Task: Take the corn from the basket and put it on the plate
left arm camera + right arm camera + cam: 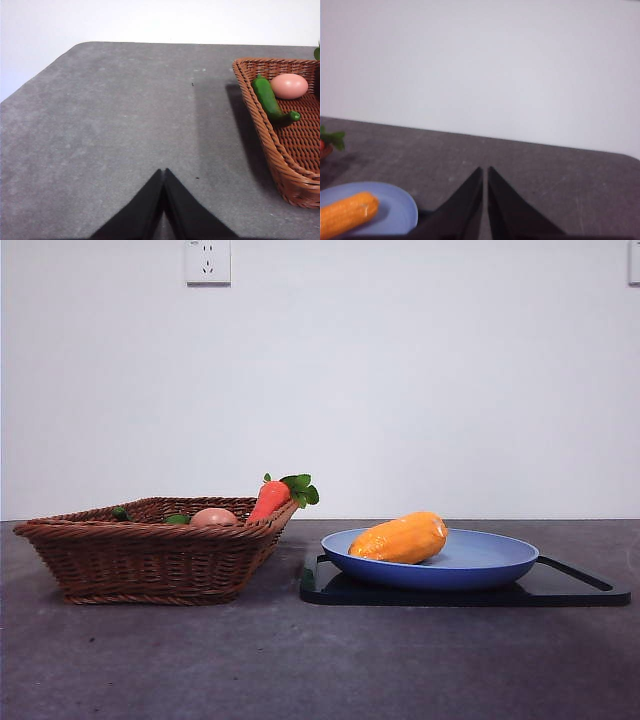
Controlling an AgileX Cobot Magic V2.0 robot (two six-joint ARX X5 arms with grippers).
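The yellow-orange corn (402,538) lies on the light-blue plate (490,565), toward its left side; it also shows as the corn (346,214) on the plate (400,212) in the right wrist view. The brown wicker basket (150,560) stands left of the plate. My right gripper (485,172) is shut with nothing in it, raised off the table beside the plate. My left gripper (164,172) is shut and empty above bare table, apart from the basket (262,135). Neither arm shows in the front view.
The plate rests on a flat black tray (570,590). In the basket lie a carrot with green leaves (272,497), a pinkish egg (289,85) and a green pepper-like vegetable (270,100). A white wall with a socket (207,261) stands behind.
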